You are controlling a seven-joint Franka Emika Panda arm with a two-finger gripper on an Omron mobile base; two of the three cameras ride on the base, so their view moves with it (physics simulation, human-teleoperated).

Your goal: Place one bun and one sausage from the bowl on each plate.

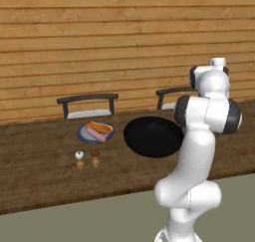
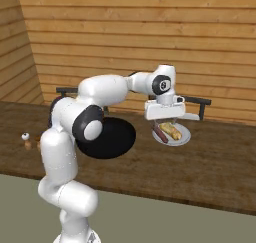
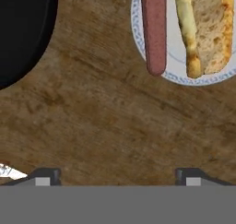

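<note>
Claw (image 3: 117,177) hung open and empty above the table (image 3: 106,121); sausage (image 3: 154,29) and bun (image 3: 207,29) lay on plate (image 3: 184,78) beside the bowl (image 3: 23,34).

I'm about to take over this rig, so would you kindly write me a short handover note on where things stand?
Gripper: jaws open, empty, above the wooden counter beside the right plate.
Right plate: sausage and bun side by side.
Left plate: also a sausage and bun.
Bowl: between the plates, looks empty.
Done: both plates served.
Left: nothing obvious; retract the arm.
</note>
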